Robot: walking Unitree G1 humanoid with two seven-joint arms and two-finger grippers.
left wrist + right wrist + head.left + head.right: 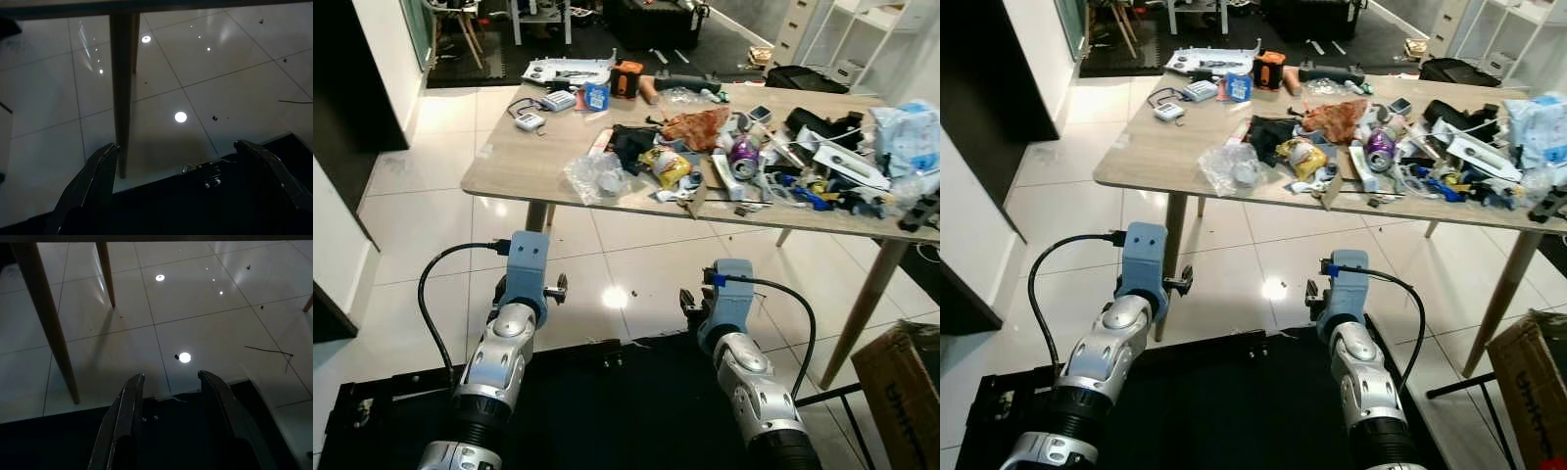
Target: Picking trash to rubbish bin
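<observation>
A wooden table (524, 162) stands before me with a heap of trash on it. In the heap are a crumpled clear plastic bag (597, 176), a yellow snack packet (666, 164), a purple can (742, 155) and a brown wrapper (698, 127). Both arms are held low in front of me, below the table's near edge. My left gripper (176, 147) is open wide over the floor tiles beside a table leg (122, 98). My right gripper (171, 377) is open with a narrower gap, and nothing lies between its fingers.
More clutter covers the table's right end (842, 166), with small devices at its far left (548, 103). A cardboard box (901, 392) stands on the floor at the lower right. A black mat (626, 401) lies under my arms. White tiles (421, 206) stretch to the left.
</observation>
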